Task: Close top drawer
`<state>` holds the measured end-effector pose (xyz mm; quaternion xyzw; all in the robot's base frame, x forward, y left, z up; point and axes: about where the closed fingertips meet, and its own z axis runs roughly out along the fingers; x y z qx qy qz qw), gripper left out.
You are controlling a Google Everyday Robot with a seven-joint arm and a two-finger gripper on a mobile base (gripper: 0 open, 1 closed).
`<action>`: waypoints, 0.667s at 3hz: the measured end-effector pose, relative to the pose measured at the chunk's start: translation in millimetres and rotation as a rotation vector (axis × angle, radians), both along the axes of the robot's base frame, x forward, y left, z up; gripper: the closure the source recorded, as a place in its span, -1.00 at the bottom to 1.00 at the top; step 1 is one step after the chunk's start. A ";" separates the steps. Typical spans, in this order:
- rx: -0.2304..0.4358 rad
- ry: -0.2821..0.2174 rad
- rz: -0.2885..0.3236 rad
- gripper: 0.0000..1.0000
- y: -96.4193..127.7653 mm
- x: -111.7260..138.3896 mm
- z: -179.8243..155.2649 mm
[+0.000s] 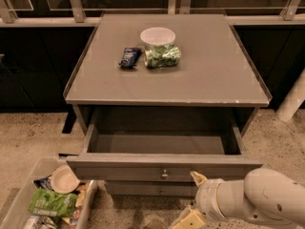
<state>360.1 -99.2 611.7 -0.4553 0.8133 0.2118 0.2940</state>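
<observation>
Top drawer point(162, 162) stands open at lower centre. Gripper point(194, 197) sits lower right of the knob point(164, 174); its opening cannot be told. Press the drawer front beside the knob, straight inward, avoiding skew.

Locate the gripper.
Camera view, lower right: the gripper is at the front of the open top drawer, just right of its knob.
</observation>
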 end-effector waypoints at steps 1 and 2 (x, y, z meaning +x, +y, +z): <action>-0.008 -0.024 -0.015 -1.00 0.0 17.8 4.1; -0.028 -0.061 -0.064 -1.00 -11.7 48.0 9.0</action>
